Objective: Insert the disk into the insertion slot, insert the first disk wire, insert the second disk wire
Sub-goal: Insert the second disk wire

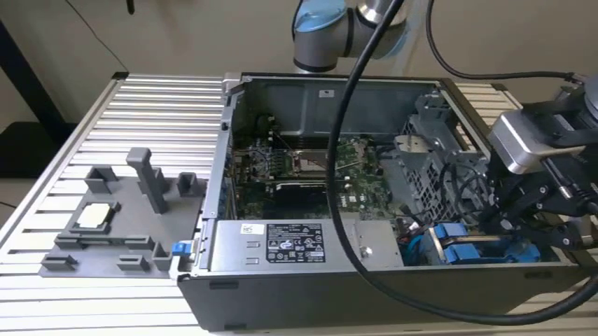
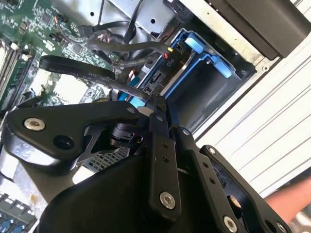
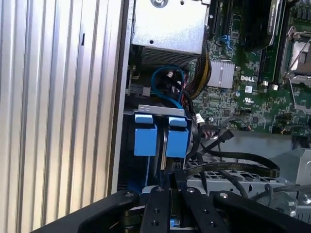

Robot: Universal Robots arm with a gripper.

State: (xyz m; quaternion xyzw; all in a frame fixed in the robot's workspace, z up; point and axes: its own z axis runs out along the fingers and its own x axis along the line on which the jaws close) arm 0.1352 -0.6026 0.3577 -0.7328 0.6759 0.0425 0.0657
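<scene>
The disk, in its bright blue carrier (image 1: 472,250), sits inside the insertion slot (image 1: 432,246) at the case's corner on the exterior view's right. Its blue end tabs (image 3: 146,136) show in the first wrist view and its blue frame (image 2: 204,51) in the second. My gripper (image 1: 509,220) hangs just above that bay. The fingertips (image 2: 156,116) are closed together on the end of a flat black disk wire (image 2: 77,68), which curves away over the board as a black band (image 3: 233,167). The gripper (image 3: 172,182) is a short way from the carrier's tabs.
The open computer case (image 1: 280,294) lies on a ribbed metal table (image 1: 140,105), with the motherboard (image 1: 309,168) and power supply (image 1: 280,245) inside. A blue cable (image 3: 165,80) loops beside the bay. A grey fixture tray (image 1: 112,217) stands on the exterior view's left. A thick black hose (image 1: 351,140) crosses over the case.
</scene>
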